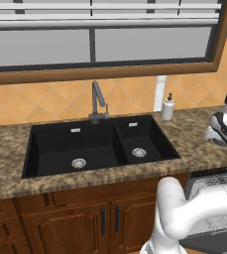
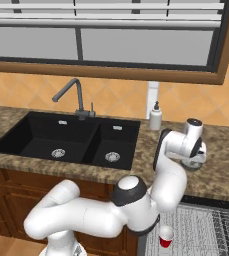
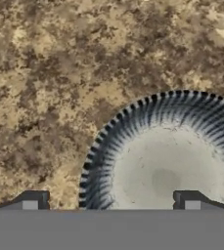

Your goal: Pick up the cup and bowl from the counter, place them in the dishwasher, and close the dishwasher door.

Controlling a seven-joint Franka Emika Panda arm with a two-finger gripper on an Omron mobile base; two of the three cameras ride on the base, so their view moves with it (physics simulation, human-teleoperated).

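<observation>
**Cup racked, bowl still on the counter**

Speckled brown-and-tan granite counter [image 1: 6, 149] runs around the black double sink [image 1: 95, 146], and you have the base parked at its right end. Below the worktop edge, the grey-fronted dishwasher [image 2: 206, 225] stands open, its grey wire rack [image 2: 201, 232] in plain view. Your white arm reaches over the counter to the right of the sink, past the white soap dispenser bottle [image 2: 155, 116].

The shallow round grey-blue bowl [image 3: 167, 156] sits on the granite directly beneath the hand, its ribbed rim running between the two dark fingertips. Your gripper [image 3: 111, 200] is spread wide, with one tip outside the rim and one over the inside, gripping nothing.

The tiny red cup [image 2: 166, 236] with its white rim already stands upright in the rack.

By my reading, you are about a third through: the bowl remains to be grasped and loaded, then the door shut.
</observation>
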